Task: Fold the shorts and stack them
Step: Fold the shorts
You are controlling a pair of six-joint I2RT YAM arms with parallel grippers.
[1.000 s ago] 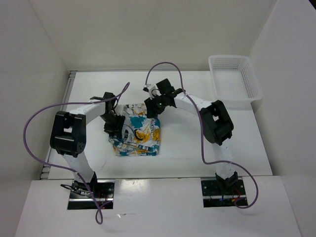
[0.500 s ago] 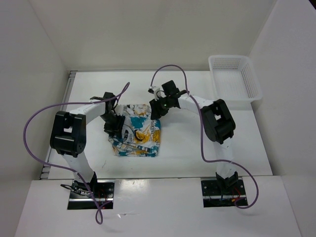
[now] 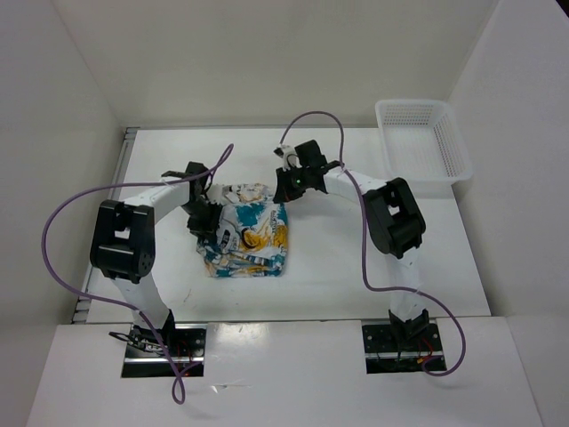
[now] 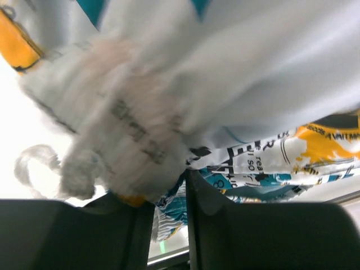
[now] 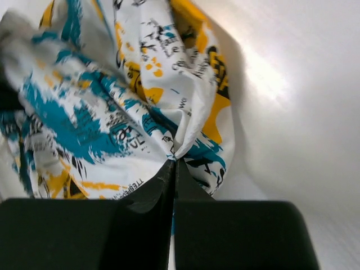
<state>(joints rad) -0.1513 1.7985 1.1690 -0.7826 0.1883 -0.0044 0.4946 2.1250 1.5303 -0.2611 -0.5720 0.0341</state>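
Note:
The shorts (image 3: 244, 233), white with a teal, yellow-orange and black print, lie bunched on the table between both arms. My left gripper (image 3: 203, 216) is at their left edge. In the left wrist view, its jaws (image 4: 169, 188) stand narrow with a wad of the shorts (image 4: 270, 84) caught between and over them. My right gripper (image 3: 283, 190) is at the far right corner. In the right wrist view, it (image 5: 173, 160) is shut tight on a pinched fold of the shorts (image 5: 101, 112), which hang bunched in front of it.
A white mesh basket (image 3: 458, 151) stands at the back right of the table. Purple cables (image 3: 62, 222) loop off both arms. White walls close the table in on the left, back and right.
Both grippers have closed onto the fabric. The right gripper has shifted slightly right and back, and the far edge of the shorts has bunched up and risen.

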